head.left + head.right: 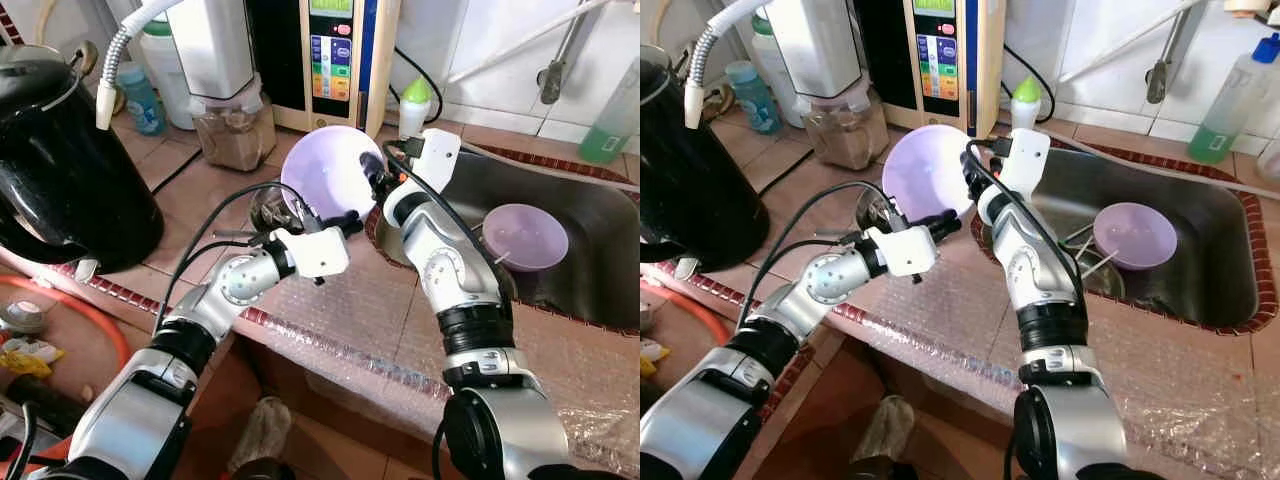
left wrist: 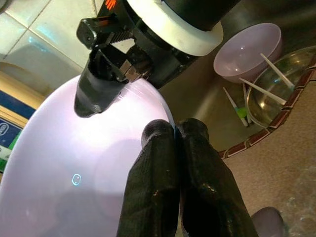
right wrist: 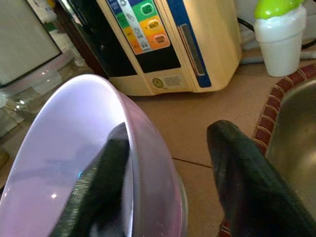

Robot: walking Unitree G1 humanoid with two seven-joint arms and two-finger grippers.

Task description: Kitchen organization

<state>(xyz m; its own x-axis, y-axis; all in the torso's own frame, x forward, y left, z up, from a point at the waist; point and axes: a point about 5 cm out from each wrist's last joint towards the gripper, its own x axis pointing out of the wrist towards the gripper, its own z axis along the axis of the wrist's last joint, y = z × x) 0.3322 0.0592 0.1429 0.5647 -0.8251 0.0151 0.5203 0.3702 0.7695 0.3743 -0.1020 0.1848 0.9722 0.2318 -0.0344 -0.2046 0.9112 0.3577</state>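
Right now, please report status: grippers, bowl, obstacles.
Left gripper shut on lilac bowl rim. Right gripper open astride same rim. Bowl tilted above counter edge. Second bowl in sink.

Around the tilted lilac plastic bowl (image 1: 328, 172) passage was tight. Behind it stood the cream microwave oven (image 1: 345, 60) and a green-capped white bottle (image 1: 414, 105); beside it, toward the black kettle (image 1: 60, 170), a clear jar of brown grounds (image 1: 235, 130). Bubble-wrapped brown countertop (image 1: 200, 200) lay open in front.
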